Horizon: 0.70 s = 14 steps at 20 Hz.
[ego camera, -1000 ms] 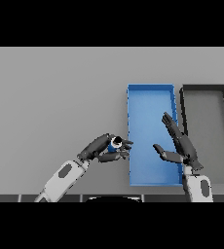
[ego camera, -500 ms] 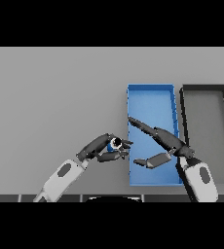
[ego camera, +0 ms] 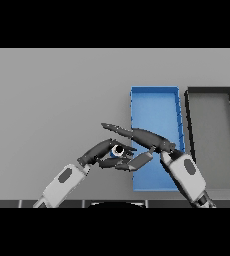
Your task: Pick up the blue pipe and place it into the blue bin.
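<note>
Head view: left hand point(ego camera: 103, 152) just left of blue bin point(ego camera: 154, 100), fingers curled round blue pipe point(ego camera: 119, 150), pipe's open end facing up toward camera. Pipe held outside bin, close beside its left wall, above grey table point(ego camera: 52, 100). Right hand point(ego camera: 146, 137) reaches leftward across bin's near half, fingers straight and extended above pipe, thumb stretched below it toward left hand's fingertips; contact with pipe unclear. Dark bin point(ego camera: 210, 92) stands right of blue bin, walls nearly touching.
</note>
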Each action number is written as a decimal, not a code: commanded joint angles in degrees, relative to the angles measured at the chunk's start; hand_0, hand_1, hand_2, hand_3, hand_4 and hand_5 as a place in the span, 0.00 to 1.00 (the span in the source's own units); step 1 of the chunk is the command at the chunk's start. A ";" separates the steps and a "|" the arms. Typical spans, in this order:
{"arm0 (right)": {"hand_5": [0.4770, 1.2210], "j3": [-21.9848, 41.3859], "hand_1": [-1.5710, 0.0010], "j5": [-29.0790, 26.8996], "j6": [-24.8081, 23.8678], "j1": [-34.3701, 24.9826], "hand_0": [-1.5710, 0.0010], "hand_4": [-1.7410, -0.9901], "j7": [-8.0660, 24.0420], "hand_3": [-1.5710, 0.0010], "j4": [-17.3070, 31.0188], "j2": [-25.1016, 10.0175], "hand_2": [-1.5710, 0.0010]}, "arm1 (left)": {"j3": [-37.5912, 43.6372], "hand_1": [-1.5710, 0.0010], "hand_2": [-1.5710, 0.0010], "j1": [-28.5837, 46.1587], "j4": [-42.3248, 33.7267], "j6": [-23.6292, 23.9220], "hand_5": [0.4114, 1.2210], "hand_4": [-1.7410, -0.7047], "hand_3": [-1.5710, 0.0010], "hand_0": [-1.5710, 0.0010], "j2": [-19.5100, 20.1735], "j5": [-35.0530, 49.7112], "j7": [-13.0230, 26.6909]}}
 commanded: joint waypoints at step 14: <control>0.58 5.22 0.15 -8.29 0.15 -9.22 0.14 0.36 -3.52 0.20 8.50 4.75 0.14 | 2.04 0.18 0.24 0.75 -0.24 -1.00 1.00 0.07 0.21 0.17 -1.71 -3.59 8.40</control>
